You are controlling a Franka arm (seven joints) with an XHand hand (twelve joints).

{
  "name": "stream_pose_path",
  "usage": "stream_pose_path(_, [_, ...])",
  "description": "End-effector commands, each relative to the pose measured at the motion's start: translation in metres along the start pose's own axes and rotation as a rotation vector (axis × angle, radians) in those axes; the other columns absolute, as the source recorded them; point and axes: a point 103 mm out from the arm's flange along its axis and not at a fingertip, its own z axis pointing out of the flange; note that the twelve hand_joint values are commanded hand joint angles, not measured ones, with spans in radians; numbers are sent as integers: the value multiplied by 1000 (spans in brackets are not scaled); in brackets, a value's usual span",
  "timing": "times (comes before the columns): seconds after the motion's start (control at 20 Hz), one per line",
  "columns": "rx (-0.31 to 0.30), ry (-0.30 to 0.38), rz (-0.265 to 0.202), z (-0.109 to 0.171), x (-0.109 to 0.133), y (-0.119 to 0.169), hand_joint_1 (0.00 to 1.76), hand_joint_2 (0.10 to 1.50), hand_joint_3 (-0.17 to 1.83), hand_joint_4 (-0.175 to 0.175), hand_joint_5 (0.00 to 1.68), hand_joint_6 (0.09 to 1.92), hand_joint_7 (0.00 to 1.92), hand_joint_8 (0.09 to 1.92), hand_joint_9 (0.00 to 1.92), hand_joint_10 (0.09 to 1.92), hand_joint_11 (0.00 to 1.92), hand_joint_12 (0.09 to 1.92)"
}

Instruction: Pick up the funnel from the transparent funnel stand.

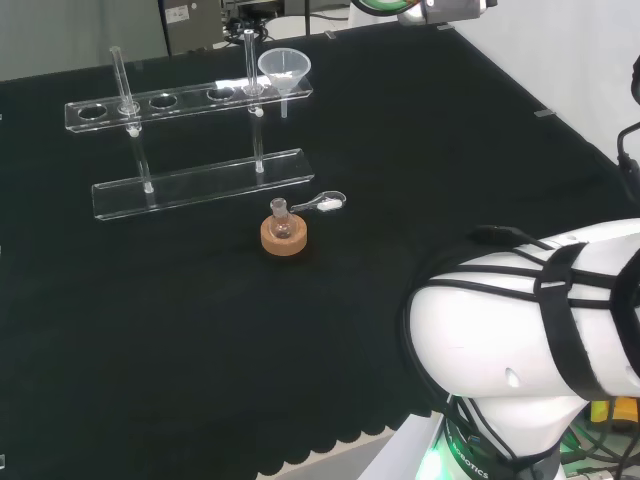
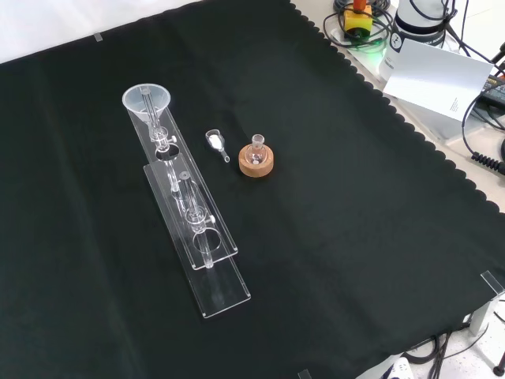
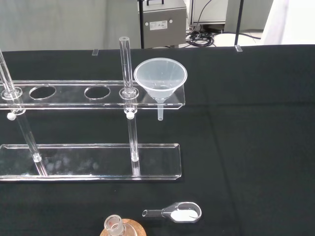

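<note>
Funnel (image 1: 285,70) sits in the end hole of the stand's (image 1: 190,105) top plate, at the right end in head view, far end in front view (image 2: 147,100). Wide mouth up, stem straight down through the hole; long axis vertical, w/ the stem tip hanging below the top plate and well above the base plate. In wrist view (image 3: 160,78) the cone rests on the plate's end, stem poking out under it.

Stand: clear, two plates, upper one w/ a row of round holes, held over the base by two upright rods. Its length runs left-right in head view, near-far in front view (image 2: 189,213).

Near the stand, on the cloth (image 1: 150,330): small flask (image 1: 281,222) upright on a cork ring (image 1: 283,240), approx. level w/ the stand's funnel end. Between ring and stand lies a small clear scoop (image 1: 328,202) w/ white powder in its bowl, flat on the cloth, just beside the ring, not touching it as far as I can tell. Front view: scoop (image 2: 215,140) left of the ring (image 2: 256,163).

Arm's white link (image 1: 530,330) is at lower right of head view, well apart from stand and funnel. Hand's state: cannot tell. Funnel untouched.
</note>
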Motion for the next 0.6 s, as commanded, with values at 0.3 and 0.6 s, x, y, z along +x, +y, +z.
stream_pose_path(0.3, [-2, 0, 12, 1, -3, 3, 2, 1221, 380, 12, 87, 87, 0, 150, 75, 547, 0, 1330])
stream_pose_path(0.6, [11, 0, 38, 7, -10, 13, 0, 1228, 368, 13, 93, 87, 0, 147, 71, 552, 0, 1330])
